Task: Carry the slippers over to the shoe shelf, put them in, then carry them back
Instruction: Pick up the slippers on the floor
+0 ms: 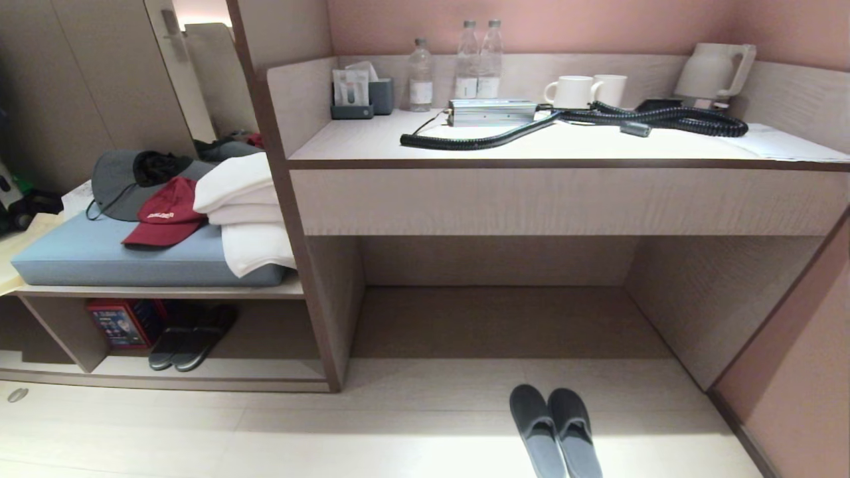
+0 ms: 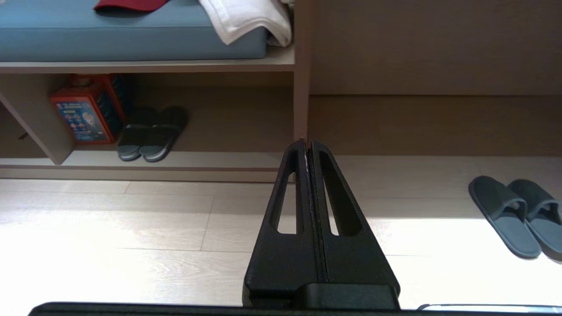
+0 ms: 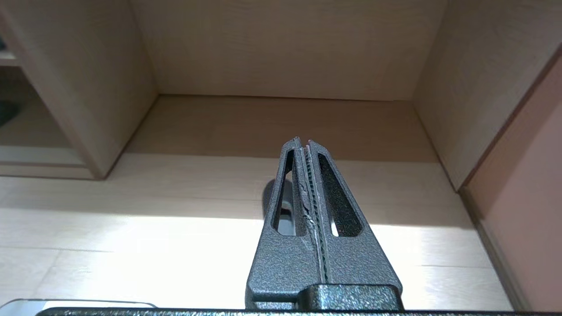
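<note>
Pale plank floor (image 1: 265, 431) under a wood-grain counter (image 1: 564, 199). Grey-blue fabric slide slippers (image 1: 556, 431) lie paired at lower centre of head view; low wood shoe shelf (image 1: 199, 368) lower left. Left hand (image 2: 309, 145) and right hand (image 3: 304, 142) clenched, empty. Open first, then pinch both toe bands together.

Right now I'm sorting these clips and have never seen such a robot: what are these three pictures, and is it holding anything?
One picture comes from a camera on the robot's head, looking down at the room; the other two sit on its wrists, behind the fingers. The black wedge is the left gripper and the speckled grey one is the right gripper. Both are shut and hold nothing. The slippers lie side by side on the floor in front of the desk opening. The shoe shelf is the low cubby to the left; it already holds a black pair and a red box.
</note>
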Controlling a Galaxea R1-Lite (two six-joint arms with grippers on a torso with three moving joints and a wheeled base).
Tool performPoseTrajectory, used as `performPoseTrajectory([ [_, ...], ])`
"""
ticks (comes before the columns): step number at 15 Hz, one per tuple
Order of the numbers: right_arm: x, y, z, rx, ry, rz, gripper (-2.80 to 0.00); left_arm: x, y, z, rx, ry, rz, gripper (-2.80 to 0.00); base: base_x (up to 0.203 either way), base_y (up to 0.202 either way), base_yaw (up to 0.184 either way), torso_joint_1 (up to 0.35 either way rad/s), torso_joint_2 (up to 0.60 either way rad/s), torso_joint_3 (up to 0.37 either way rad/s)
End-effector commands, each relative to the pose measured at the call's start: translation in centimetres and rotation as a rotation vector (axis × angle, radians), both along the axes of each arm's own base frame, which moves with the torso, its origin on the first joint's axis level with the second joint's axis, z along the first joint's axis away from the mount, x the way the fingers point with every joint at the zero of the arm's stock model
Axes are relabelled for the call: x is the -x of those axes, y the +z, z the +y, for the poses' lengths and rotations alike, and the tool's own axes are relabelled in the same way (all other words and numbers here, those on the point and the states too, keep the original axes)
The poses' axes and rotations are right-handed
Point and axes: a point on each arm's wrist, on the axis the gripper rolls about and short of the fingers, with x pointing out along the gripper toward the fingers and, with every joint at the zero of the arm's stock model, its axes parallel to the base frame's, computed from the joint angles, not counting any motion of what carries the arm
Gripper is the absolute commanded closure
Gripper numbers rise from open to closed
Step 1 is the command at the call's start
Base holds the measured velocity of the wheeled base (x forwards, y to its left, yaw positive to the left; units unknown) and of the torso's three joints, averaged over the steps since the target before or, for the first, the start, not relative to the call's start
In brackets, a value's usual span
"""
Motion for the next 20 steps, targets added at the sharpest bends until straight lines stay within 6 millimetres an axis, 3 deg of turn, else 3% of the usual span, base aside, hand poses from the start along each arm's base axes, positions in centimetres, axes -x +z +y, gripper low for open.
performPoseTrajectory([
  [1, 0.00, 0.00, 0.00, 0.000, -0.001, -0.001, 0.00, -0.01, 0.00, 0.01, -0.005, -0.001, 0.001, 0.00, 0.000, -0.110, 0.003, 0.002, 0.01, 0.002],
  [10, 0.00, 0.00, 0.00, 0.000, -0.001, -0.001, 0.00, -0.01, 0.00, 0.01, 0.000, -0.001, 0.001, 0.00, 0.000, 0.000, 0.000, 0.000, 0.00, -0.004],
  [20, -0.01, 0.01, 0.00, 0.002, 0.002, 0.001, 0.00, -0.02, 0.01, 0.00, -0.002, 0.001, 0.002, 0.00, 0.000, 0.000, 0.000, 0.002, 0.00, -0.183],
])
